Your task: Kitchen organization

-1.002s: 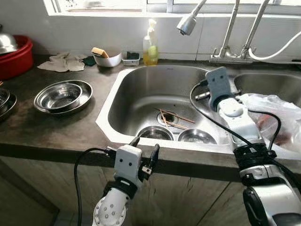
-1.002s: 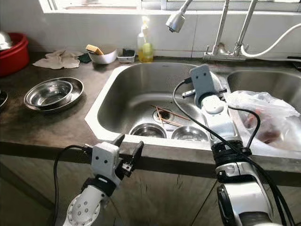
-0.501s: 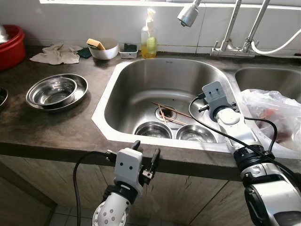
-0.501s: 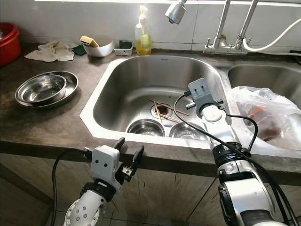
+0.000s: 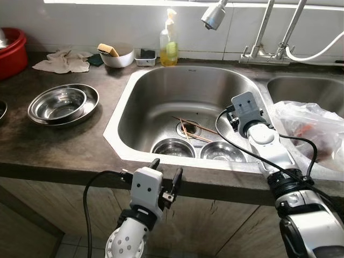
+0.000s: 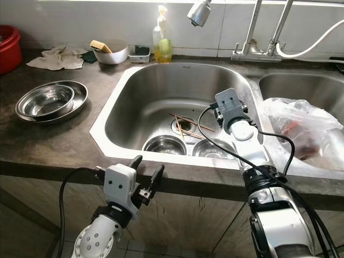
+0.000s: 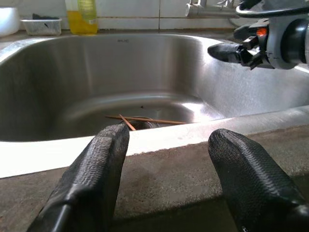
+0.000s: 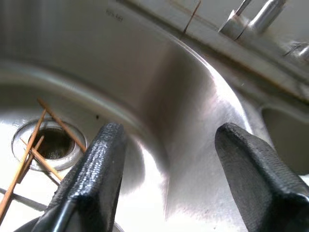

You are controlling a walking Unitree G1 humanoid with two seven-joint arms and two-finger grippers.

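Two small steel bowls (image 5: 173, 148) (image 5: 222, 152) lie at the near end of the steel sink (image 5: 141, 86). Several thin wooden chopsticks (image 5: 191, 128) lie crossed over the drain. My right gripper (image 5: 236, 114) hangs over the basin by its right wall, beyond the right bowl. It is open and empty, and in the right wrist view its fingers (image 8: 89, 179) frame the sink's curved wall. My left gripper (image 5: 165, 174) is open and empty, low in front of the counter's front edge. Its fingers (image 7: 94, 179) point at the sink rim.
Nested steel bowls (image 5: 63, 104) sit on the counter to the left, with a red basin (image 5: 11, 51) and a cloth (image 5: 62, 61) behind. A white bowl with a sponge (image 5: 117, 55) and a soap bottle (image 5: 169, 45) line the back. A spray head (image 5: 212, 16) hangs overhead. A plastic bag (image 5: 312, 126) lies to the right.
The view has shifted. My right gripper has come down a little by the sink's right rim. The left gripper stays open by the counter edge.
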